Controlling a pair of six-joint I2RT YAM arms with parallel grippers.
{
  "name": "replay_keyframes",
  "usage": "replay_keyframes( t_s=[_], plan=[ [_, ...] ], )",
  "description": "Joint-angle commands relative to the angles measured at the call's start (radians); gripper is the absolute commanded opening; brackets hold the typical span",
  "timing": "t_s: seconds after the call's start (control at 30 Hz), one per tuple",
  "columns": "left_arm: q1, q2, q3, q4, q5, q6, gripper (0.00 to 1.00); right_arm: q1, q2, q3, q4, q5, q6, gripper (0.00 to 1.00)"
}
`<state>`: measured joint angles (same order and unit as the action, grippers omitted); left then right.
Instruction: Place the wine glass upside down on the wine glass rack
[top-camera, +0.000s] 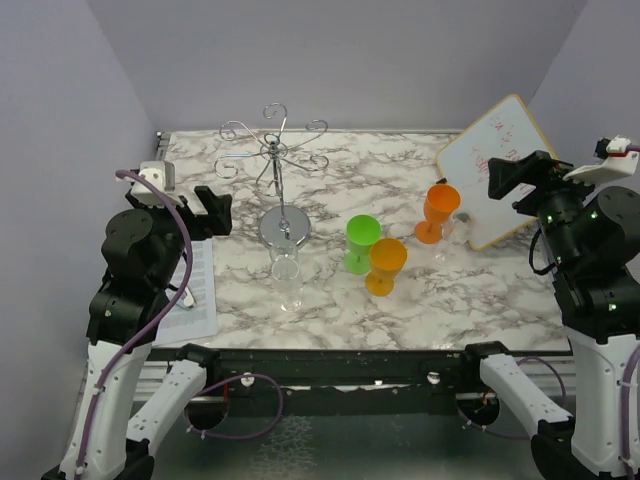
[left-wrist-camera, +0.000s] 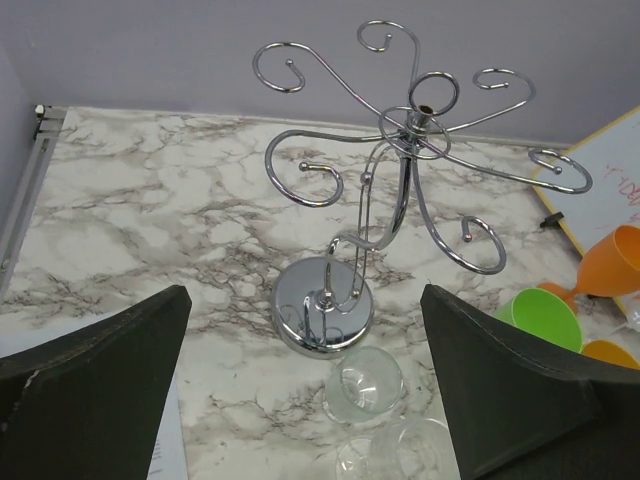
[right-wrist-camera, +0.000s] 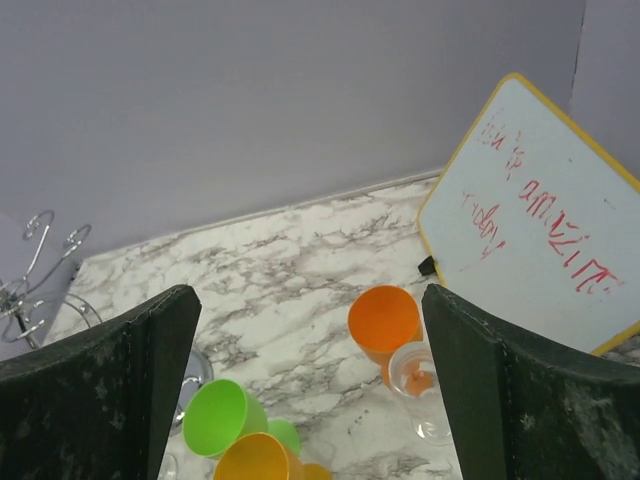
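The left end effector (top-camera: 213, 207) hung over the left side of the marbled surface (top-camera: 480, 290), its fingers spread wide with nothing between them. The right end effector (top-camera: 497, 180) was just as wide apart and empty, raised in front of a whiteboard (top-camera: 480, 150) with red writing at the right rear. Ahead of the left fingers the wine glass rack (left-wrist-camera: 415, 128) stood upright on its round chrome base toward the back left. Just in front of that base a clear wine glass (left-wrist-camera: 365, 385) stood upright on the surface, with a second clear glass (left-wrist-camera: 400, 450) just nearer the arms. To their right stood a green glass (top-camera: 360, 243) just beside an orange glass (top-camera: 385, 265). Farther right was another orange glass (top-camera: 438, 212) with a third clear glass (right-wrist-camera: 415, 385) next to it.
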<state>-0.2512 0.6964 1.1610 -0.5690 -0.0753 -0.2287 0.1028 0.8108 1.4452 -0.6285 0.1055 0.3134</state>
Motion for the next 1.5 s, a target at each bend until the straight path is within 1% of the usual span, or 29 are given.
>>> replay_keyframes(
  t_s=[0.0,0.03,0.17,0.3,0.37,0.4,0.5,0.67,0.7,0.77,0.8,0.87,1.0,1.03,1.13,1.23,1.33,1.4,1.47],
  plan=[
    [-0.003,-0.018,-0.028,0.029,0.086,0.016,0.99,-0.003,-0.01,-0.09,0.037,-0.088,-0.002,1.0],
    [-0.003,-0.021,-0.036,0.034,0.125,0.023,0.99,-0.003,-0.006,-0.114,0.047,-0.097,-0.003,1.0],
    [-0.003,-0.029,-0.08,0.059,0.231,0.026,0.99,-0.003,0.049,-0.172,0.057,-0.262,-0.024,0.99],
    [-0.003,-0.059,-0.144,0.101,0.292,0.002,0.99,-0.003,0.108,-0.217,0.1,-0.479,-0.009,0.88],
    [-0.004,-0.077,-0.177,0.132,0.31,-0.03,0.99,-0.003,0.131,-0.251,0.145,-0.56,0.02,0.84],
    [-0.003,-0.084,-0.194,0.148,0.323,-0.044,0.99,0.001,0.145,-0.262,0.153,-0.575,0.029,0.82],
    [-0.003,-0.102,-0.235,0.189,0.347,-0.092,0.99,0.067,0.193,-0.274,0.143,-0.523,0.023,0.81],
    [-0.003,-0.116,-0.283,0.233,0.348,-0.119,0.99,0.346,0.324,-0.245,0.085,-0.233,-0.005,0.81],
    [-0.003,-0.115,-0.287,0.236,0.346,-0.123,0.99,0.383,0.36,-0.238,0.077,-0.187,-0.004,0.81],
    [-0.003,-0.107,-0.292,0.236,0.328,-0.134,0.99,0.423,0.425,-0.233,0.07,-0.119,0.003,0.76],
    [-0.003,-0.106,-0.295,0.236,0.323,-0.142,0.99,0.431,0.456,-0.233,0.069,-0.088,0.006,0.72],
    [-0.003,-0.103,-0.301,0.236,0.322,-0.147,0.99,0.452,0.509,-0.235,0.072,-0.047,0.003,0.66],
    [-0.003,-0.099,-0.315,0.235,0.325,-0.152,0.99,0.486,0.599,-0.229,0.076,0.011,-0.003,0.6],
    [-0.003,-0.096,-0.316,0.235,0.326,-0.152,0.99,0.488,0.618,-0.228,0.08,0.006,-0.006,0.58],
    [-0.004,-0.088,-0.307,0.233,0.328,-0.153,0.99,0.499,0.666,-0.221,0.092,-0.009,-0.01,0.44],
    [-0.003,-0.084,-0.291,0.233,0.343,-0.156,0.99,0.511,0.687,-0.214,0.107,-0.002,-0.014,0.27],
    [-0.003,-0.083,-0.28,0.232,0.354,-0.166,0.99,0.523,0.683,-0.205,0.125,0.042,-0.026,0.11],
    [-0.003,-0.082,-0.272,0.23,0.358,-0.181,0.99,0.53,0.662,-0.209,0.152,0.07,-0.04,0.03],
    [-0.003,-0.075,-0.261,0.227,0.38,-0.2,0.99,0.532,0.622,-0.225,0.197,0.091,-0.047,0.01]
  ],
)
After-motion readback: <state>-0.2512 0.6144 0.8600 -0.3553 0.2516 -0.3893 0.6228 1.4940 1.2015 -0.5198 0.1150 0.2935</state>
